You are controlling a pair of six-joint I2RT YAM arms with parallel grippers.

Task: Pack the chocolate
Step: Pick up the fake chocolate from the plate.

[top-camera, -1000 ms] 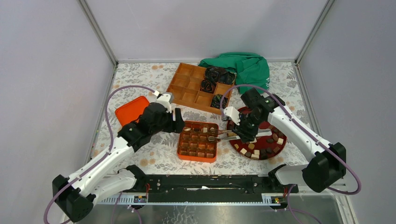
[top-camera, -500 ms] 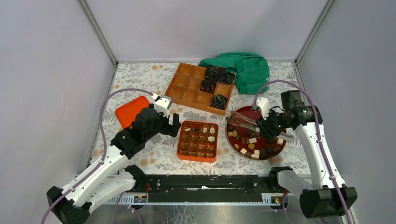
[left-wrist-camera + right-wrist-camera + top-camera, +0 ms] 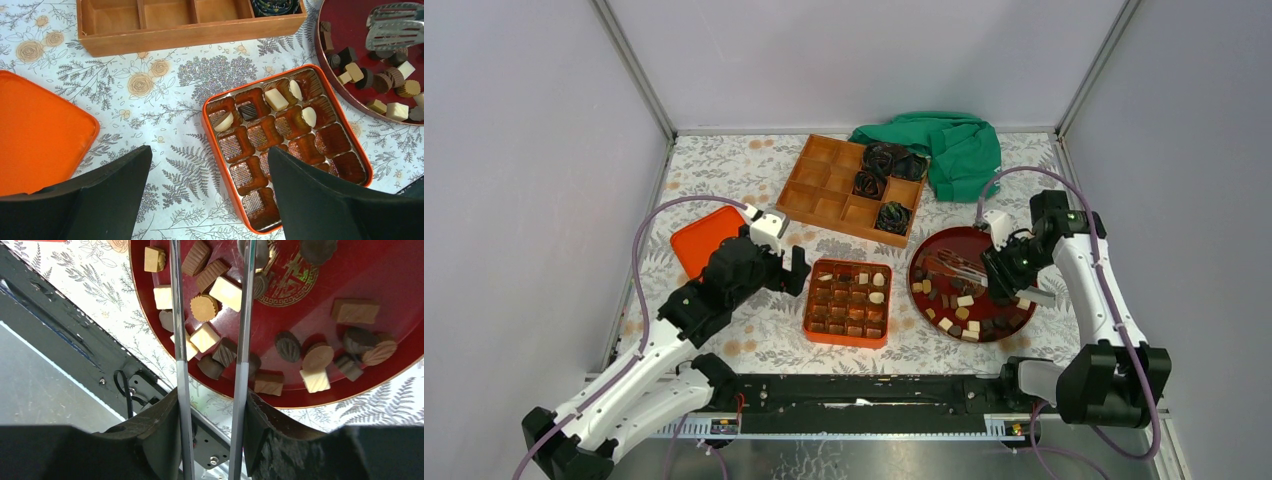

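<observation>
right hand pinches steel tongs over round red plate to lift chocolate pieces; left hand wide open, empty, beside orange compartment tray.

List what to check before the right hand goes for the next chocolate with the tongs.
1. tongs held in right hand: ok, both arms pinched between its fingers.
2. Tong tips empty: cannot tell, they are cropped at the frame edge.
3. chocolate on red plate: ok, many pieces.
4. Free cells in orange box: ok, most are empty.
5. orange lid off the box: ok, lying to its left.
6. left hand clear of the box: ok, open, beside its left edge.
</observation>
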